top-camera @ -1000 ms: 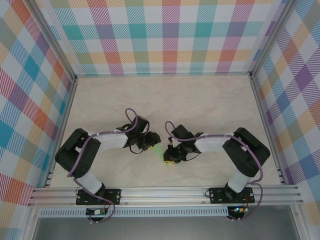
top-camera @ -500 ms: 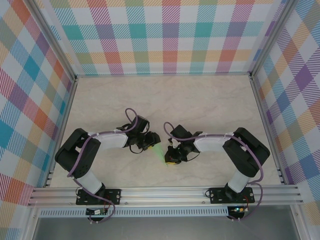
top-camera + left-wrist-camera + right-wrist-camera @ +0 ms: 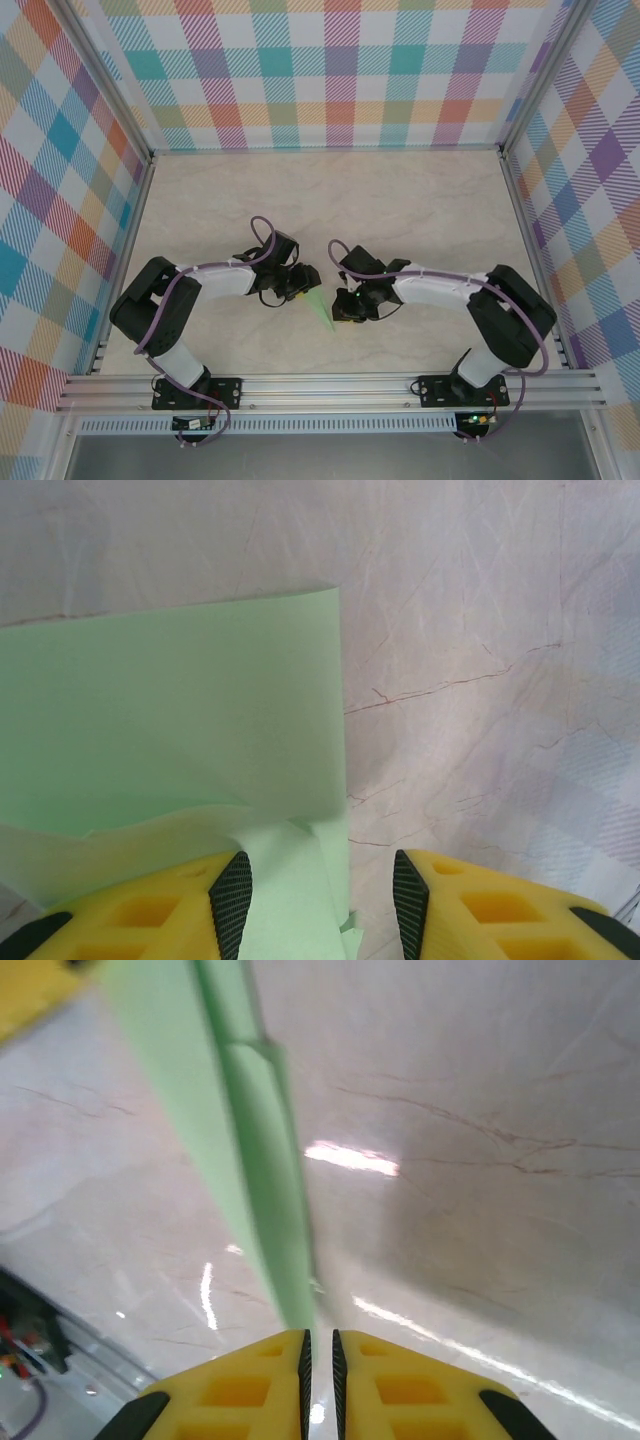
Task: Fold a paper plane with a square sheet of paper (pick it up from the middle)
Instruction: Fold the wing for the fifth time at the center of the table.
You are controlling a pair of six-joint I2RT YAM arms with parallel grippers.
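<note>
While the right gripper is clear of the paper plane, the left gripper stands with its jaws apart.
In the right wrist view the yellow fingers nearly meet beside the thin green edge, which runs away toward eleven o'clock over the marble table. In the left wrist view a folded end of the paper reaches between the black pads, close against the nine o'clock one, and the broad green face spreads toward ten o'clock. From above, the plane is a slim dart at mid-table, tip toward five o'clock, left gripper at its ten o'clock, right gripper at its three o'clock.
</note>
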